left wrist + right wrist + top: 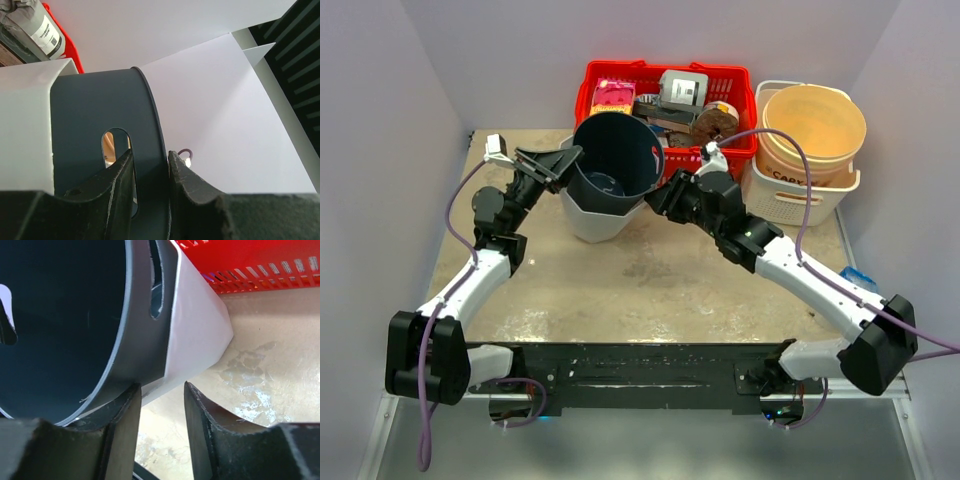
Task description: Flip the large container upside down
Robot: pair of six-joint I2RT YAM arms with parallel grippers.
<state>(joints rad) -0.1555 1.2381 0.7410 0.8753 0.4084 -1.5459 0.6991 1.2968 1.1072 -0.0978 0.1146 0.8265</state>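
Plainly the large container [612, 175] sits tilted on the table [650, 280], the left gripper [150, 156] pinching its rim; the right gripper [162, 387], narrowly parted, is beside the opposite rim (nothing is between its fingers).

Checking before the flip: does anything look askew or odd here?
Yes. The dark bucket sits nested inside the white container, standing proud of its rim, and the pair seems to lean slightly rather than stand square. The left pincer clamps the dark rim; the right pincer sits open at the opposite rim.
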